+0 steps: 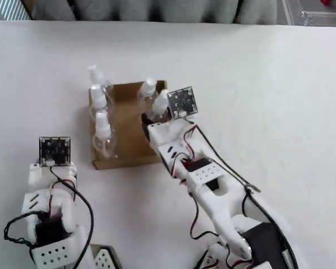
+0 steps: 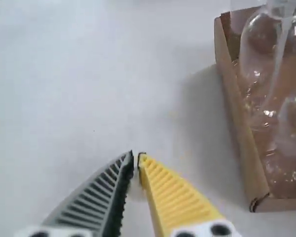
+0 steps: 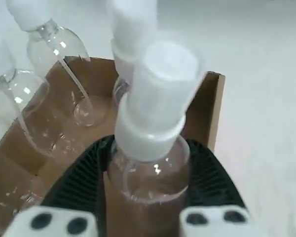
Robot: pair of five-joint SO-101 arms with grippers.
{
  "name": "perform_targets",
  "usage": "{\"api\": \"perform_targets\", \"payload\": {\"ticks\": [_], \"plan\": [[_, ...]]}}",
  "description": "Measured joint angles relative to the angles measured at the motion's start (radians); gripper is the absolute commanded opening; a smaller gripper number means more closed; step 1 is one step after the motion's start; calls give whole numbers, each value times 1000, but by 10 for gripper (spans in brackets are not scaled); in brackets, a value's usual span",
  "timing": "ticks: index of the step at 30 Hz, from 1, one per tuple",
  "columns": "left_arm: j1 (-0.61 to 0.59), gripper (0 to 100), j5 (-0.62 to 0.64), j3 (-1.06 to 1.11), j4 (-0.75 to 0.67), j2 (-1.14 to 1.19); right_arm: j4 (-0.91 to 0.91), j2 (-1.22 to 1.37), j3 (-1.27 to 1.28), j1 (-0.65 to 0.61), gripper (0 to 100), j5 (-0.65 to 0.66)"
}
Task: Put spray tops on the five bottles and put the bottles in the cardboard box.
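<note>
A shallow cardboard box [image 1: 129, 151] lies mid-table with clear bottles standing in it, each with a white spray top. Three stand along its left side [image 1: 101, 126]. At the box's right edge my right gripper [image 1: 159, 109] is shut on a further capped bottle [image 3: 150, 148], held upright over the box [image 3: 207, 113], its black fingers [image 3: 212, 177] on either side of the bottle's shoulder. Another capped bottle [image 1: 148, 89] stands just behind it. My left gripper [image 2: 136, 165] is shut with nothing in it, low over the bare table left of the box [image 2: 237, 128].
The white table [image 1: 257, 84] stretches wide to the right of and behind the box. The left arm's body [image 1: 50, 224] sits at the front left, the right arm's [image 1: 224, 207] at the front right.
</note>
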Motion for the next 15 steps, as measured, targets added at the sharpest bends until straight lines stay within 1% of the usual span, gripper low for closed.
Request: {"api": "perform_targets", "payload": {"ticks": [5, 15], "plan": [[0, 20, 0, 3, 0, 0, -20, 25, -2, -2, 16, 87], [5, 20, 0, 3, 0, 0, -20, 31, -3, -2, 22, 103]]}}
